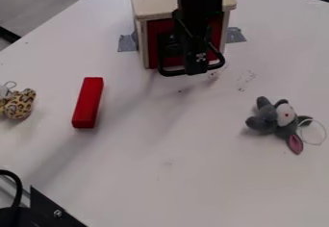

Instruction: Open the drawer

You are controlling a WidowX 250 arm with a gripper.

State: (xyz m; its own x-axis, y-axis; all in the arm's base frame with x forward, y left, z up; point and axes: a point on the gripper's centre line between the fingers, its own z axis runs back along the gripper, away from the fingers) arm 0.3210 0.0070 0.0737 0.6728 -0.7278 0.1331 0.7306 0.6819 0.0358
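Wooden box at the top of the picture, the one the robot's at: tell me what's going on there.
The robot's black gripper hangs right at the black handle on the red drawer front of the wooden box, apparently to open it. Whether it has hold of the handle, I can't tell. The red front looks about level with the box's frame, so the drawer seems shut or nearly so. The red block and gray plush toy lie apart on the table, away from the gripper.

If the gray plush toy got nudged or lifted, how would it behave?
The gray plush toy looks soft and limbed, so it would probably squash and flop. Its rounded, uneven shape suggests an irregular tumble, while the thin loop might snag.
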